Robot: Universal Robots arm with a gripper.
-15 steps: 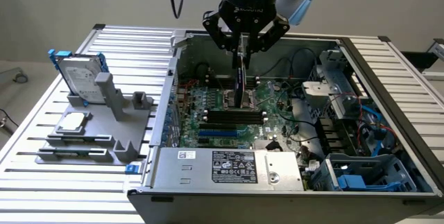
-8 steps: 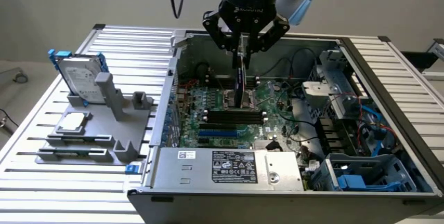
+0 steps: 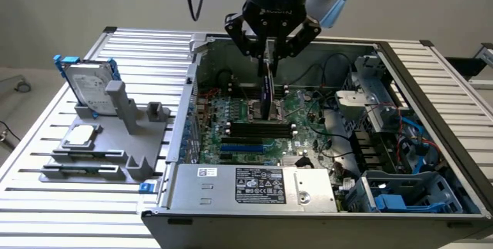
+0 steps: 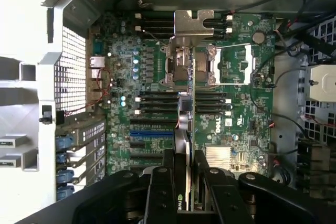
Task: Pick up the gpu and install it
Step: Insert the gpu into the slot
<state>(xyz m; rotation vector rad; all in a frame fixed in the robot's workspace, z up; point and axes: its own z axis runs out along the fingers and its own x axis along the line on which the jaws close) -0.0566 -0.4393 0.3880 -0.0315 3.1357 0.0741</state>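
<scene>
**Ops:** If you start from the exterior view, what's the biggest thing you see?

**Eng:** The slatted metal table [image 3: 38, 145]. The open PC case [image 3: 308, 233] lies on its side on it and takes up the exterior view's right.

**Ops:** What do you see inside the case?

**Eng:** You've got the green motherboard [image 3: 308, 139] flat on the case floor. The power supply [image 3: 254, 185], with its label up, sits along the near edge.

**Ops:** And outside the case?

**Eng:** You'll see a grey fixture [image 3: 85, 165] on the table at the exterior view's left, just beside the case. A silver hard drive [image 3: 89, 87] with blue rails stands upright at the back of it. A small square silver chip [image 3: 81, 135] lies flat in front of the drive.

**Ops:** Where's the gripper?

**Eng:** The gripper [image 3: 271, 55] is above the open case, pointing straight down over the middle of the board.

**Ops:** Is it holding anything?

**Eng:** Yes, it's clamped on the gpu [image 3: 267, 93]. In the wrist view, the black fingers [image 4: 163, 187] pinch the card from both faces.

**Ops:** Tell me where the gpu is.

**Eng:** It hangs edge-on and vertical under the gripper, inside the case opening. Its lower edge is over the CPU socket and the black memory slots. The wrist view shows the gpu [image 4: 185, 135] as a thin strip down the middle of the motherboard [image 4: 236, 124], with its silver end bracket [image 4: 193, 24] at the far end.

**Ops:** Is it seated?

**Eng:** You can't call that. I can't tell whether the lower edge touches the board.

**Ops:** And the blue slots?

**Eng:** The blue slots [image 3: 242, 145] are near the card, off to one side and not under it.
</scene>
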